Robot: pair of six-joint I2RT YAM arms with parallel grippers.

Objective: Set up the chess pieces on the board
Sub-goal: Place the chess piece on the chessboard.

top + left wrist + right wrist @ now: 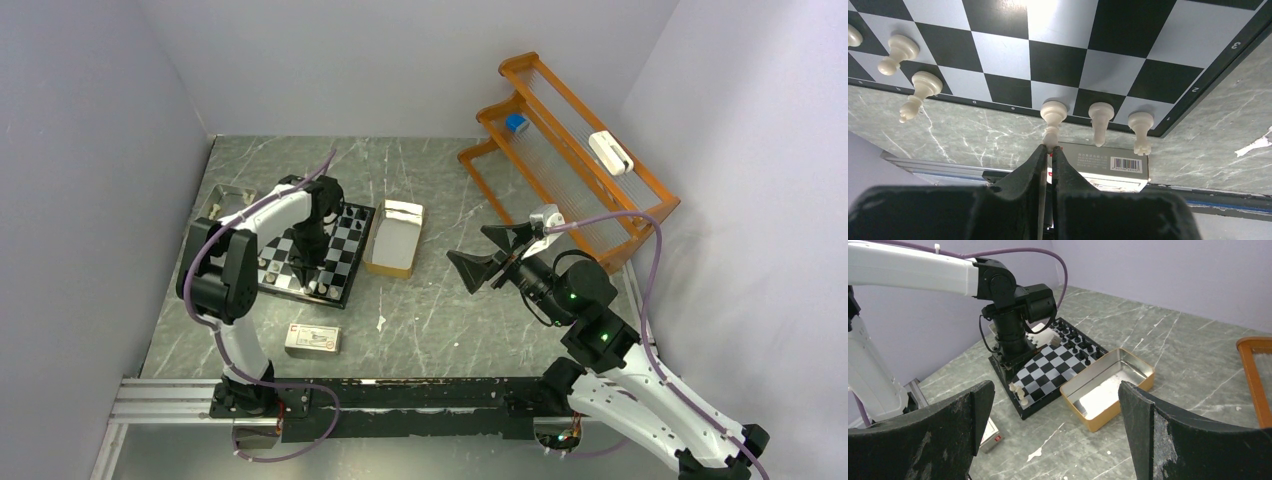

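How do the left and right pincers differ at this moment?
The left pincer is nearly shut, its tips pinching a white piece on the board's edge row; the right pincer gapes wide, holding nothing. The left pincer is down at the board; the right pincer hangs over the table, apart from it. Both are black.

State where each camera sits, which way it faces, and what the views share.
Top: above and behind the arms, facing down on the table; both arms show.
Left wrist: on the left arm, facing the board edge and white pieces; left gripper shows, fingers nearly together.
Right wrist: on the right arm, facing the left arm, board and tin; right gripper shows, open.
Shared: all show the board.
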